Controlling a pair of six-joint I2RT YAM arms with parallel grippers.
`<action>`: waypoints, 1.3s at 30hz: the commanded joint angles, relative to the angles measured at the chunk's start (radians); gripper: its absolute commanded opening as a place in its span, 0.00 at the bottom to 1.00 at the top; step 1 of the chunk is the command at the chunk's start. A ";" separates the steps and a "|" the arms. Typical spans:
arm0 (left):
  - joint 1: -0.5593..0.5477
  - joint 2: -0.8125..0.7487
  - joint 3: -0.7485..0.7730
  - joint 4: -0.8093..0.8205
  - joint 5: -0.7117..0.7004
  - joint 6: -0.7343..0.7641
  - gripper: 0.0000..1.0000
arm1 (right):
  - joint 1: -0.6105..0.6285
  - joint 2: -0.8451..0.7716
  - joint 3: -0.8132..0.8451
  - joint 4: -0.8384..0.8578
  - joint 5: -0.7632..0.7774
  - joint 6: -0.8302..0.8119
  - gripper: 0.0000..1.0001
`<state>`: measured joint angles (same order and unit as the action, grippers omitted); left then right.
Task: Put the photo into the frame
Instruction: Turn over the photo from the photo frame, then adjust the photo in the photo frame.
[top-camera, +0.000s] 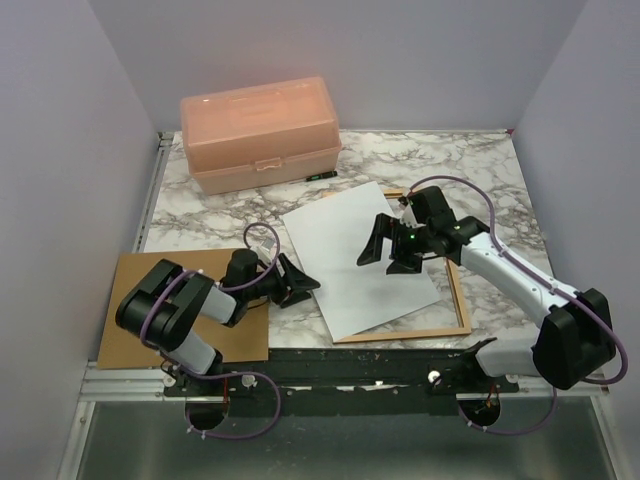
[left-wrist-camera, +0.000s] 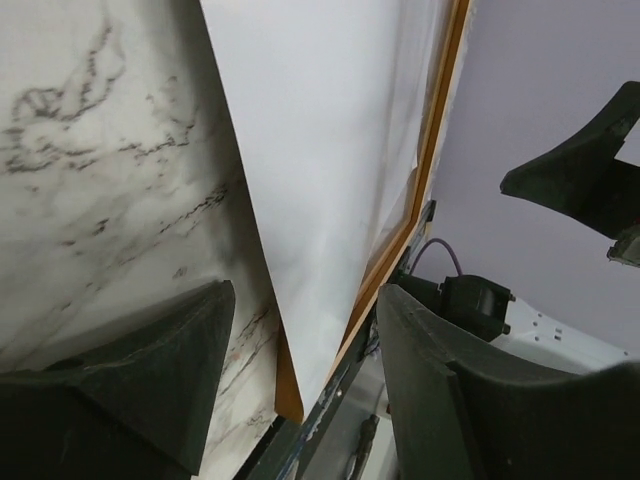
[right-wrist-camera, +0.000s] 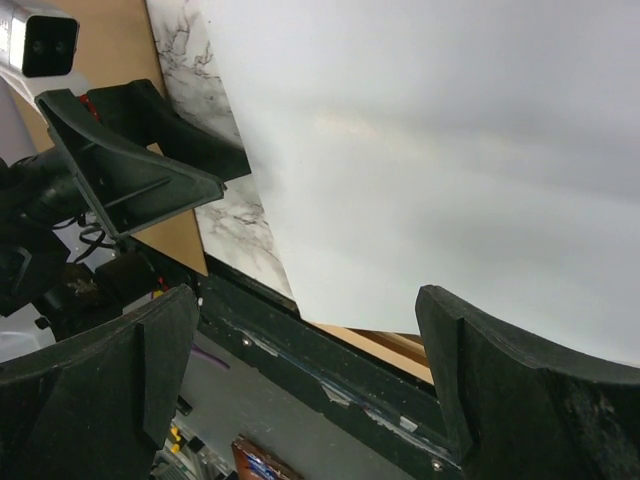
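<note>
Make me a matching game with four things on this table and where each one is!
Things:
1. photo
2. frame
3. pink box
4. brown board

Places:
A. at the back of the table
B. under the left arm
C. lying white side up, on top
D. partly hidden under the paper

Pairs: 1-C, 2-D, 3-A, 4-B

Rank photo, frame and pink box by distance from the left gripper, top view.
1. Photo: its left edge sits right at the left gripper.
2. Frame: under the photo, showing to the gripper's right.
3. Pink box: far back, left.
</note>
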<state>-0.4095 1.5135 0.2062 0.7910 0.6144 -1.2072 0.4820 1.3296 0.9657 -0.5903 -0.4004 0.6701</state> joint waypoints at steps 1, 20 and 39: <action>-0.033 0.154 0.013 0.209 0.010 -0.054 0.59 | -0.010 -0.039 0.008 -0.046 0.046 -0.030 1.00; -0.074 0.056 0.063 0.000 -0.036 0.033 0.00 | -0.014 -0.068 0.030 -0.095 0.103 -0.054 1.00; -0.155 -0.232 0.330 -0.841 -0.163 0.375 0.00 | -0.014 -0.252 0.043 -0.133 0.201 -0.080 1.00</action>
<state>-0.5385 1.2861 0.4801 0.1299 0.4801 -0.9268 0.4751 1.1198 0.9806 -0.6983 -0.2462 0.6071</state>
